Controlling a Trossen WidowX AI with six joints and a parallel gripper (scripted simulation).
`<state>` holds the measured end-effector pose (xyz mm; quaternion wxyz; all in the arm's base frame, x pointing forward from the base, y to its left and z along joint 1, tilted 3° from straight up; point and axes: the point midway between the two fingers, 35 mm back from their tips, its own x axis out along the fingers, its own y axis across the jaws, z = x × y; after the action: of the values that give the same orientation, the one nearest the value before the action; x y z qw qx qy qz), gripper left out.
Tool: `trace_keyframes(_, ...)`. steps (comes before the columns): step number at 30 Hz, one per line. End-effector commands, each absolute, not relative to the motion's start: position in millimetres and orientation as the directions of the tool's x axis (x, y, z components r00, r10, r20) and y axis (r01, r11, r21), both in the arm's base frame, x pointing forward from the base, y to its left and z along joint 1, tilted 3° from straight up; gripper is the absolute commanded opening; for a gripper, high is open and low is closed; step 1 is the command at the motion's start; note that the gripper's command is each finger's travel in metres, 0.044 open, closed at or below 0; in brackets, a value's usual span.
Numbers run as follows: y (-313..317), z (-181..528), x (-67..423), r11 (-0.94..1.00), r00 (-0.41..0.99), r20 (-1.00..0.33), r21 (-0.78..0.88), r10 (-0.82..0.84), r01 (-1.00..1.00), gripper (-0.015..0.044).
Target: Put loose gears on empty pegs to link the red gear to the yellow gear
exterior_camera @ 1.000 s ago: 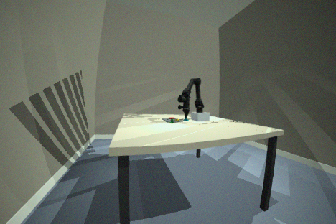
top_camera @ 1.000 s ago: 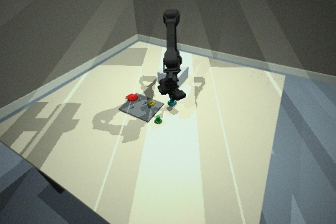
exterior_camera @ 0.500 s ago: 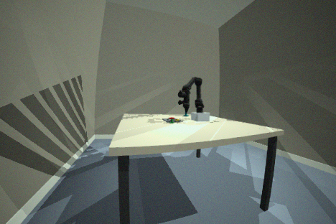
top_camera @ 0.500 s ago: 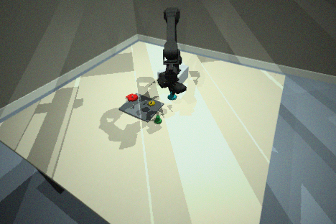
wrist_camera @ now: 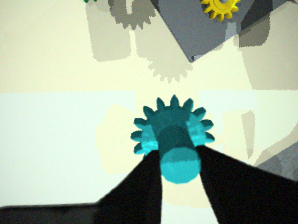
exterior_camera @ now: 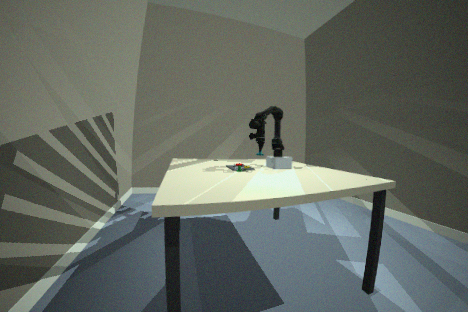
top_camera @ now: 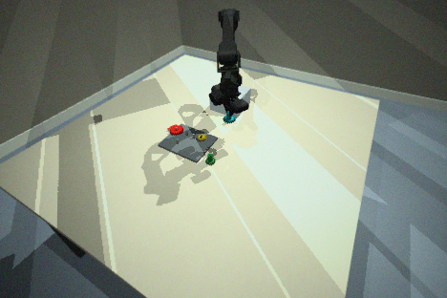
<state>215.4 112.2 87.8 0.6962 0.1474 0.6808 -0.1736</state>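
My gripper [top_camera: 229,113] [exterior_camera: 260,149] [wrist_camera: 177,155] is shut on the upright knob of a cyan gear [top_camera: 229,118] [exterior_camera: 260,153] [wrist_camera: 172,112]. The gear hangs level above the table, beside the board and clear of it. The grey board [top_camera: 193,154] [wrist_camera: 185,37] lies flat. The red gear [top_camera: 174,129] is at its far left corner. The yellow gear [top_camera: 202,138] [wrist_camera: 221,6] is near its right side. Small pegs show dimly between them; shadow makes them hard to count. A green gear [top_camera: 210,159] with a knob stands on the table just off the board's near right corner.
The pale table [top_camera: 296,177] [exterior_camera: 200,195] carries broad light and shadow bands. The arm's light grey base block [exterior_camera: 279,162] stands behind the gripper. A small dark patch [top_camera: 97,118] shows on the table at the left.
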Motion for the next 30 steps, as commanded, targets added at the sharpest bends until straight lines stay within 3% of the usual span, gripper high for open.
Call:
trace_keyframes(1, 111.6, 103.8, 213.2, 0.894, 0.021, -0.999, -0.026, -0.040, 0.447, 0.0000)
trace_keyframes(30, 79.9, 101.4, 236.4, 0.892, 0.023, -0.999, -0.025, -0.040, 0.451, 0.0000)
